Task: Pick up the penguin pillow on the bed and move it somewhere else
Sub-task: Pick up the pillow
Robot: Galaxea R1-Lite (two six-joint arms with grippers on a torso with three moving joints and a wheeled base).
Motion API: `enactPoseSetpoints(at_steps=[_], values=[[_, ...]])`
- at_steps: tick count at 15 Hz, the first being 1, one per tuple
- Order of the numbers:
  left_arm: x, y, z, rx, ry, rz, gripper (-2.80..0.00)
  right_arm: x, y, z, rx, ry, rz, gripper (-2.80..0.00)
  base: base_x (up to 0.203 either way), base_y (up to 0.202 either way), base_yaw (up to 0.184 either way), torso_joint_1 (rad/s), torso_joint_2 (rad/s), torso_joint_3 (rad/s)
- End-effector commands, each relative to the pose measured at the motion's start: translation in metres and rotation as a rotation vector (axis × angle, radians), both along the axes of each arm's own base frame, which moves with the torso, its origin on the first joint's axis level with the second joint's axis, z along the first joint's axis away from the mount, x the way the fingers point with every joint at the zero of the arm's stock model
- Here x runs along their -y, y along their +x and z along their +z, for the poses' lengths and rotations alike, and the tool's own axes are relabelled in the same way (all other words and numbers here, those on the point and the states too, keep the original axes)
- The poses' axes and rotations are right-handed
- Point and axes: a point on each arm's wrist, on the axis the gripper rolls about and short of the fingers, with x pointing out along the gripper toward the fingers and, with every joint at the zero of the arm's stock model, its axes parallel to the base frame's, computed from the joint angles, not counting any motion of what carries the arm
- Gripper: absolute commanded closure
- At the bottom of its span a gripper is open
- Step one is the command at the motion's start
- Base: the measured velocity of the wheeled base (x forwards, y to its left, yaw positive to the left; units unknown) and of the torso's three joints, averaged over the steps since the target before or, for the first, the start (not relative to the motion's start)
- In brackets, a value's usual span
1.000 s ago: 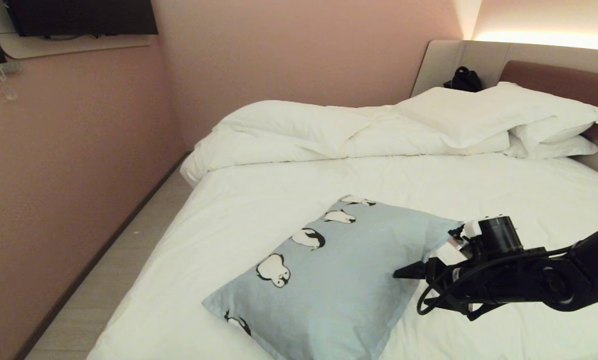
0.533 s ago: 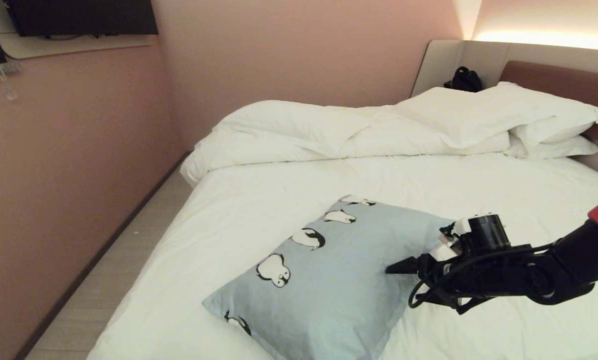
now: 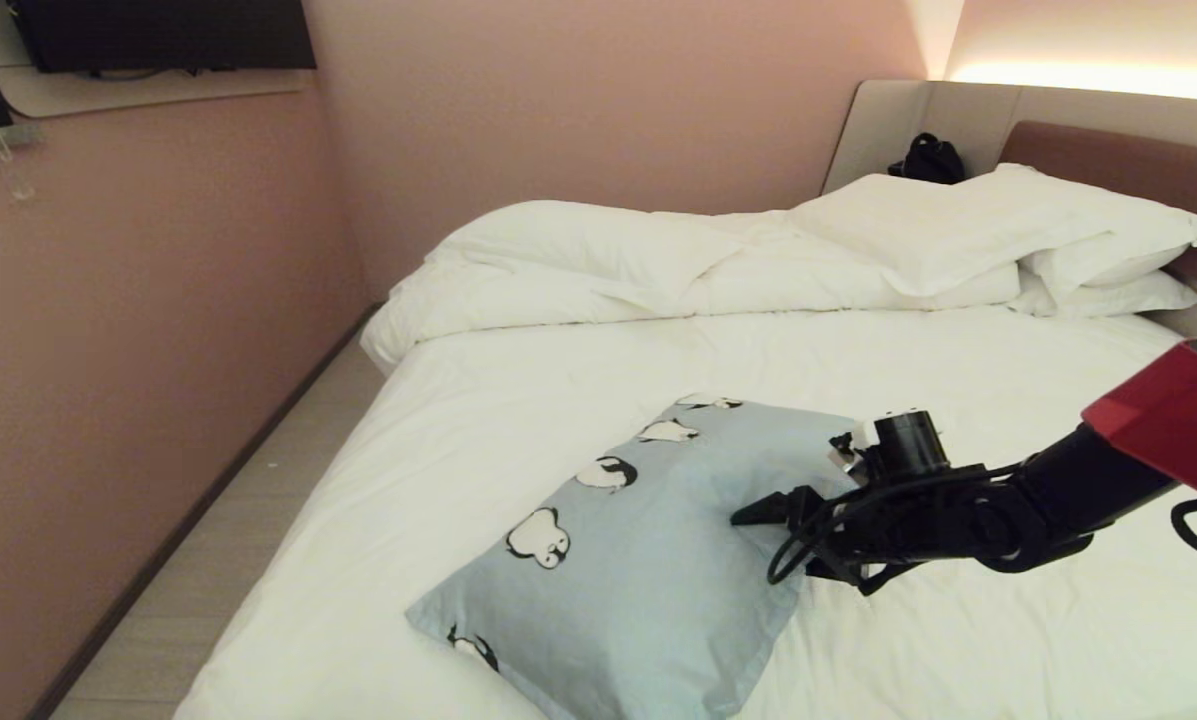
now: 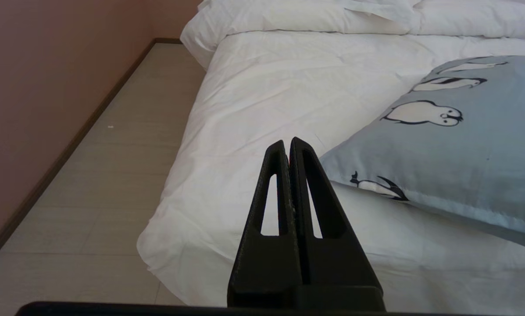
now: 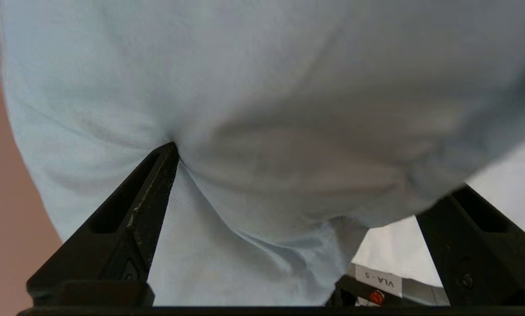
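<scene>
The penguin pillow (image 3: 638, 560) is pale blue-grey with black-and-white penguins along its left side. It lies on the near part of the bed (image 3: 558, 400). My right gripper (image 3: 758, 525) reaches in from the right and is open. Its jaws stand wide around the pillow's right edge, pressing into it. In the right wrist view the pillow (image 5: 262, 87) bulges between the fingers (image 5: 157, 184) of the right gripper (image 5: 317, 169). My left gripper (image 4: 287, 141) is shut and empty. It is parked over the bed's near left corner, beside the pillow (image 4: 455, 145).
A bunched white duvet (image 3: 608, 260) and plain white pillows (image 3: 1058, 230) lie at the far end by the brown headboard (image 3: 1138, 160). A black bag (image 3: 926, 160) sits on the ledge behind. A narrow floor strip (image 3: 208, 560) runs between bed and pink wall.
My right arm has pushed leftward onto the pillow. The pillow's right edge is now dented and bunched, and the pillow has shifted slightly left. The left arm has not moved.
</scene>
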Motion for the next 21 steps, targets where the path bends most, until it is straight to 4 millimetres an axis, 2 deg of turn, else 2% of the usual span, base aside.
enactPoseSetpoints(at_steps=[1,4,7,11,12,17,20,21], values=[[0.000,0.000,0.000,0.001,-0.001,0.001,0.00,-0.010,0.005,-0.004,-0.035,-0.008,0.018,-2.80,0.000,0.000,0.000,0.000,0.00,0.000],[0.000,0.000,0.000,0.001,-0.001,0.000,0.00,-0.021,0.011,-0.004,-0.076,-0.043,0.024,-2.80,0.000,0.000,0.000,0.000,0.00,0.000],[0.000,0.000,0.000,0.001,-0.001,0.000,0.00,-0.042,0.018,-0.010,-0.108,-0.170,-0.009,-2.80,0.000,0.000,0.000,0.000,0.00,0.000],[0.000,0.000,0.000,0.001,-0.001,0.001,0.00,-0.045,0.017,-0.011,-0.112,-0.181,0.003,-2.80,0.000,0.000,0.000,0.000,0.00,0.000],[0.000,0.000,0.000,0.001,-0.001,0.001,0.00,-0.045,0.017,-0.011,-0.112,-0.181,0.003,0.00,0.000,0.000,0.000,0.000,0.00,0.000],[0.000,0.000,0.000,0.001,-0.001,0.001,0.00,-0.044,0.015,0.000,-0.090,-0.169,0.001,0.00,0.000,0.000,0.000,0.000,0.00,0.000],[0.000,0.000,0.000,0.001,-0.001,0.000,0.00,-0.043,0.012,0.025,-0.037,-0.138,-0.004,0.00,0.000,0.000,0.000,0.000,0.00,0.000],[0.000,0.000,0.000,0.001,-0.001,0.000,0.00,-0.042,0.009,0.039,-0.008,-0.123,-0.009,0.00,0.000,0.000,0.000,0.000,0.00,0.000]])
